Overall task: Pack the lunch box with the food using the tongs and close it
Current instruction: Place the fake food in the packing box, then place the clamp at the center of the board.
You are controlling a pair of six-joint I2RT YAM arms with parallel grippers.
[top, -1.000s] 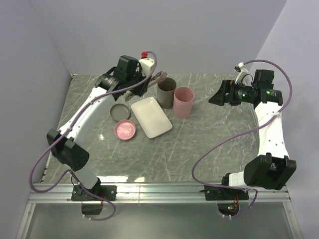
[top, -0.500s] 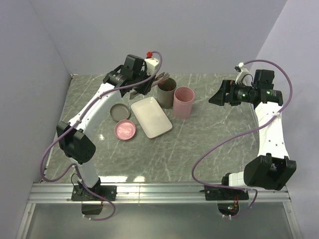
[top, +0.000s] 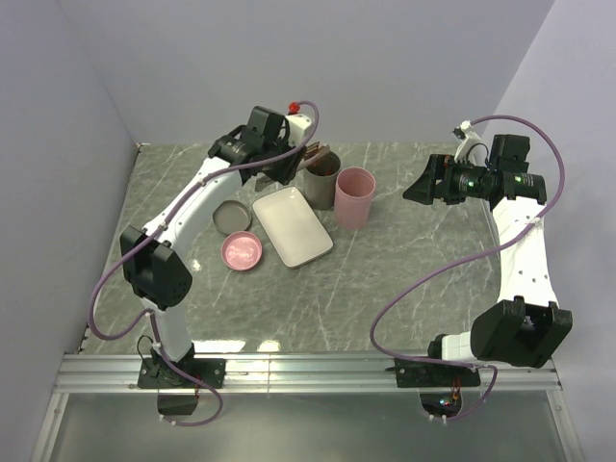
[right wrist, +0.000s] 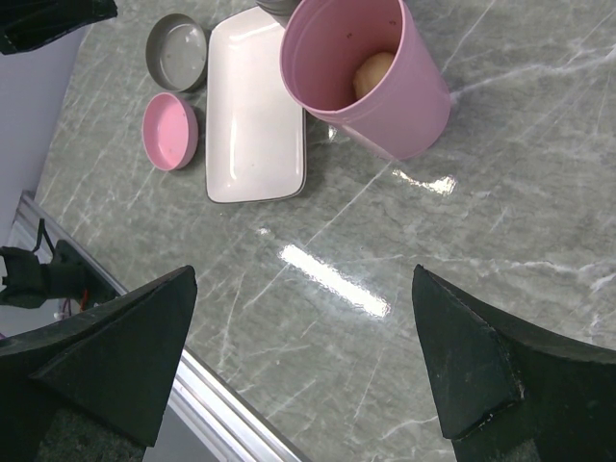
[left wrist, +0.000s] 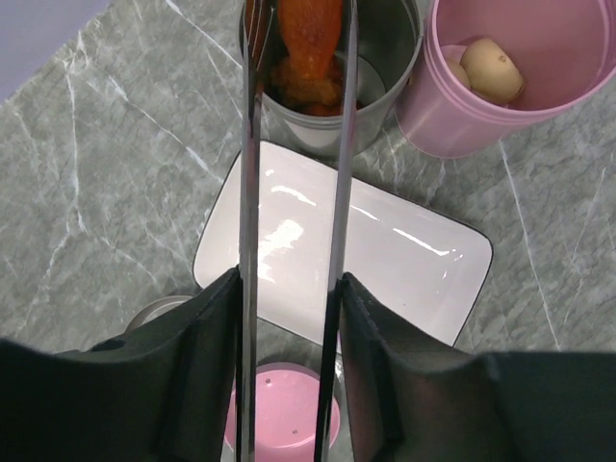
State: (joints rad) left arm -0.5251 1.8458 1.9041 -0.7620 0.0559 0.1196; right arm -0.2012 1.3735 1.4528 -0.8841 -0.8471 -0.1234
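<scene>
The lunch box [left wrist: 385, 58] stood open near the far edge of the counter [top: 404, 279], left of the middle, and orange-brown food [left wrist: 308, 38] lay piled inside it. The tongs [left wrist: 248, 241] reached over its rim, and one piece of food hung between their tips, right above the pile. The left tool [left wrist: 289, 289] was clamped on the tongs, one finger pressed on each arm.

Over the last second the left arm had swung toward the lunch box, carrying the tongs from just beside its rim to above its mouth. The fingers had also eased their squeeze, so the arms of the tongs ran almost parallel. That looked like the start of letting the piece drop.

The white tray [top: 294, 226], just in front of the lunch box, showed no food on it, so this was probably the last piece. The grey lid [top: 232, 217] lay toward the left edge, beside the tray, and closing was not yet done. A pink cup [top: 353, 197] touched the lunch box on the right. The right tool [right wrist: 303, 289] had not moved; its fingers stood wide apart, holding nothing, near the right edge.
</scene>
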